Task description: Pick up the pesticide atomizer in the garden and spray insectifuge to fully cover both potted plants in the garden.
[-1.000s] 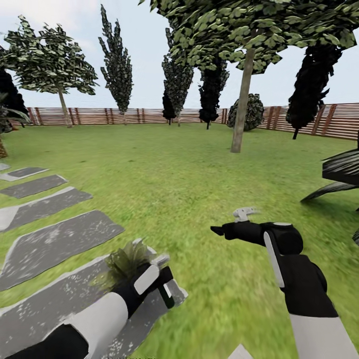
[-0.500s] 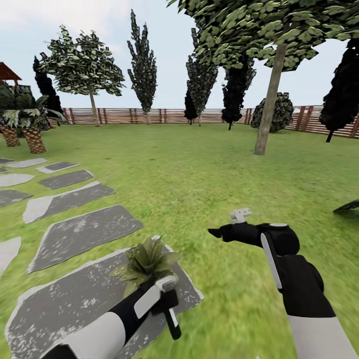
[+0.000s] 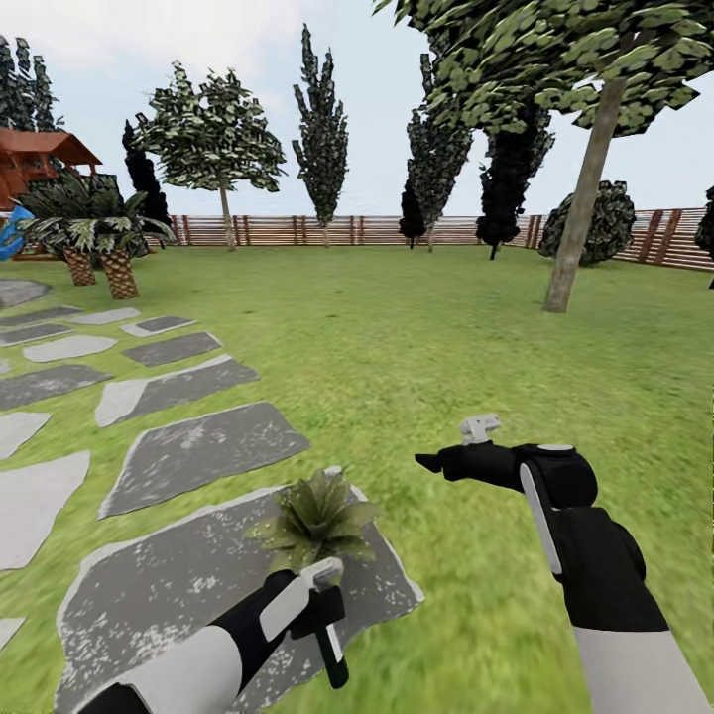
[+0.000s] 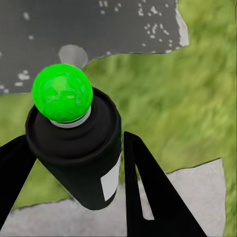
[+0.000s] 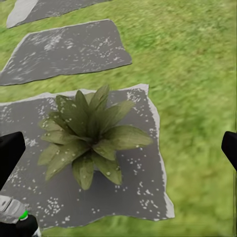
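In the left wrist view the pesticide atomizer (image 4: 79, 163), a dark bottle with a white label and a bright green ball top, sits between two black fingers. My left gripper (image 3: 322, 617) is shut on it at the lower left of the head view, bottle (image 3: 334, 656) hanging just in front of one potted plant (image 3: 315, 516). That plant (image 5: 91, 136), a rosette of broad pointed leaves, stands on a grey stone slab (image 3: 169, 585). My right gripper (image 3: 432, 461) is open and empty over the lawn, pointing at the plant from its right.
Stepping slabs (image 3: 198, 451) run off to the left across the lawn. Two scaly-trunked palms (image 3: 99, 243) and a red-roofed building (image 3: 40, 159) stand at the far left. A tree trunk (image 3: 580, 223) rises at the right, before the brown slat fence (image 3: 377, 230).
The whole view has swung left, bringing the palms and the building into sight. My left gripper has dropped slightly with the atomizer. The right arm holds its pose.
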Tool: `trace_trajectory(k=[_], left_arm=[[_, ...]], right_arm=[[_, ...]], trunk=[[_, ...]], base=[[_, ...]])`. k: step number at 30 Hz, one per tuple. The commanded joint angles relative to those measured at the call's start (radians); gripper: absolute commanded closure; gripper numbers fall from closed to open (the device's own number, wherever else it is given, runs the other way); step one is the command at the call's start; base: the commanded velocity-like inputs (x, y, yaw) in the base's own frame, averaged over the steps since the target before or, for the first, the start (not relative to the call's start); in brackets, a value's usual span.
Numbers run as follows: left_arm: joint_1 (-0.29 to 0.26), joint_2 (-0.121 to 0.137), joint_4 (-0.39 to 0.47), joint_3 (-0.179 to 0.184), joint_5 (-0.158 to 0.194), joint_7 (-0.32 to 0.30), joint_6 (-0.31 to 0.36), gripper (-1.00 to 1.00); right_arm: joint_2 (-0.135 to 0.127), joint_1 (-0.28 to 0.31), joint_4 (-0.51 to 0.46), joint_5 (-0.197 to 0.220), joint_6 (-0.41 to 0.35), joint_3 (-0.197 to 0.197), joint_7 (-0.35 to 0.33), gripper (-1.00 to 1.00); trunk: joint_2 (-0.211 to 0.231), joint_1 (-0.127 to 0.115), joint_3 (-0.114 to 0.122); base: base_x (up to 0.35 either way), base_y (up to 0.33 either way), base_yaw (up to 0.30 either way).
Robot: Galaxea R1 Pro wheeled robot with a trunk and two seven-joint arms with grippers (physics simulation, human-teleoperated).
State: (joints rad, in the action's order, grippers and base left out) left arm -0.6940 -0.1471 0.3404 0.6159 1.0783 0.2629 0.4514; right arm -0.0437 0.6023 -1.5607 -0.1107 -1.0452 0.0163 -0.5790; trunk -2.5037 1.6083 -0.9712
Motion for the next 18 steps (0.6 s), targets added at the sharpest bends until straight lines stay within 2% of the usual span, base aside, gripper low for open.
trace_trajectory(k=[1, 3, 6, 7, 18], left_arm=[[-0.001, 0.0, 0.002, 0.009, 0.01, 0.01, -0.021, 1.0], [0.001, -0.001, 0.002, 0.011, 0.002, 0.01, -0.058, 1.0], [0.01, -0.005, 0.003, 0.012, -0.051, 0.01, -0.106, 1.0], [0.011, -0.005, 0.004, 0.012, -0.057, 0.01, -0.109, 1.0], [0.013, -0.017, 0.023, 0.013, -0.067, -0.005, -0.115, 1.0]], right_arm=[[-0.001, 0.001, -0.001, -0.011, -0.002, 0.001, -0.009, -1.0], [0.0, 0.001, 0.0, -0.01, -0.002, 0.0, -0.009, -1.0], [-0.001, 0.001, 0.002, -0.009, -0.002, -0.003, -0.009, -1.0], [-0.001, 0.001, 0.002, -0.008, -0.002, -0.003, -0.009, -1.0], [0.001, -0.002, 0.003, -0.01, -0.002, 0.004, -0.006, -1.0]], trunk=[[0.0, 0.0, -0.001], [0.0, 0.0, -0.001], [0.0, 0.0, -0.001], [0.0, 0.0, -0.001], [0.0, 0.0, -0.001]], base=[[0.0, -0.312, 0.013], [0.0, -0.324, 0.007], [0.0, -0.335, 0.002], [0.0, -0.341, 0.001], [0.0, -0.344, 0.0]])
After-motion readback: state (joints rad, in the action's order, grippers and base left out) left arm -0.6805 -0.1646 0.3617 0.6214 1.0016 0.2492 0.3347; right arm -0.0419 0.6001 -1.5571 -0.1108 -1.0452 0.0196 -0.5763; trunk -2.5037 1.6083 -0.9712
